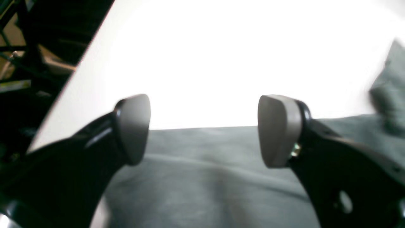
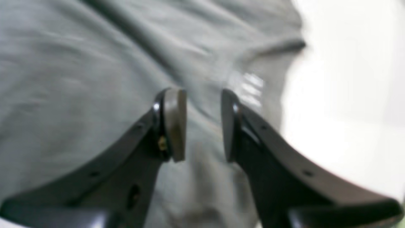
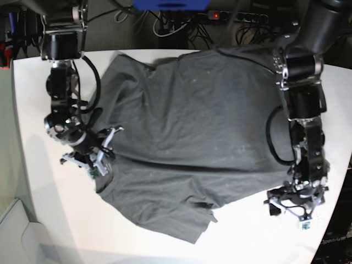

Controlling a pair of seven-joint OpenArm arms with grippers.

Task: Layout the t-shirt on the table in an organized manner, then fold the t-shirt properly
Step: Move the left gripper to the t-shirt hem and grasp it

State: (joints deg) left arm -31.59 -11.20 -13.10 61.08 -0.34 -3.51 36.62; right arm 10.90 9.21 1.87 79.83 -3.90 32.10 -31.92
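The dark grey t-shirt [image 3: 187, 137] lies spread across the white table [image 3: 49, 214], wrinkled, one sleeve bunched at its lower edge. The right gripper [image 2: 202, 123] hovers over the cloth near its edge, fingers slightly parted (nothing between them). The left gripper [image 1: 204, 129] stands wide open above the shirt's hem.

Spread left gripper [image 1: 204, 129] fingers [image 1: 134, 128] above t-shirt [image 1: 205, 177] edge, table [image 1: 202, 63] beyond
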